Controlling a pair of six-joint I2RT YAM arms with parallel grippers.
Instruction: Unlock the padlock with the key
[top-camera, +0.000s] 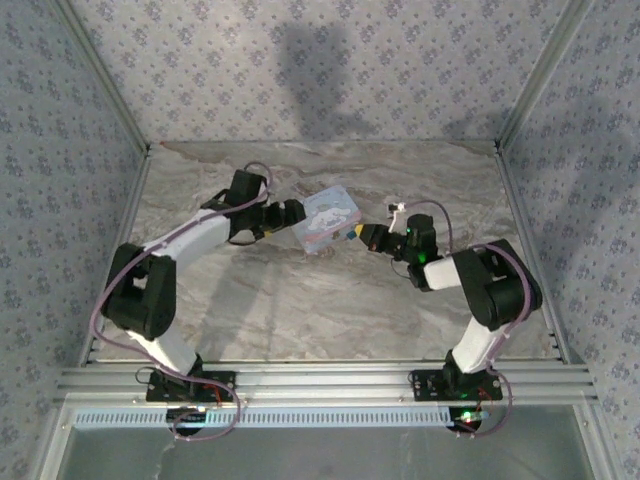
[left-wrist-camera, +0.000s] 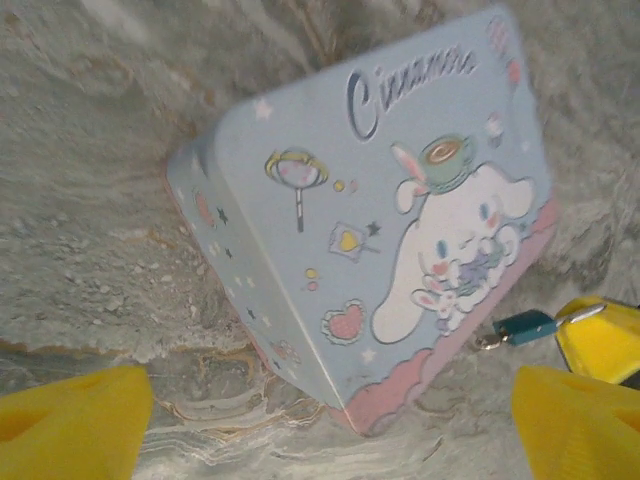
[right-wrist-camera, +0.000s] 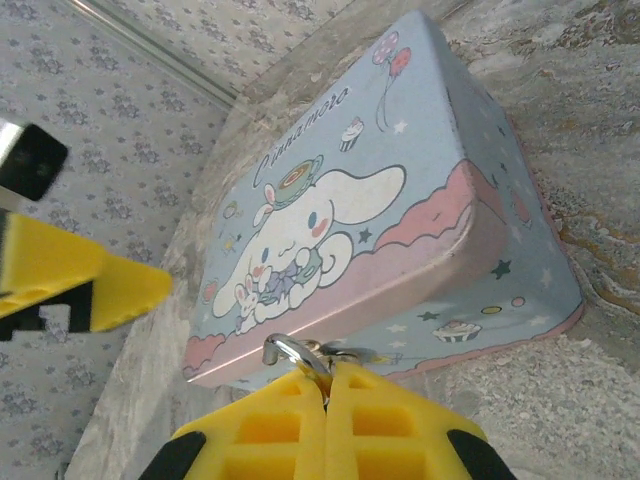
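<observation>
Left wrist view has the padlock (left-wrist-camera: 527, 325) held up by the right hand in front of the pink lower edge of the cartoon tin (left-wrist-camera: 380, 230), well above the bench (left-wrist-camera: 90, 250). The right hand (right-wrist-camera: 326, 390) is pressed together on a silvery piece (left-wrist-camera: 580, 314) jutting from the lock, the shackle. The turning step seems in hand, and the next move calls for a twist without slipping. The left hand (left-wrist-camera: 330, 425) is spread wide near the tin's corner, gripping nothing.

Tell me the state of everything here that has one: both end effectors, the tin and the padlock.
tin: lid closed.
padlock: held in the right end effector; locked or not, unclear.
left end effector: open.
right end effector: shut on the silvery piece.
</observation>
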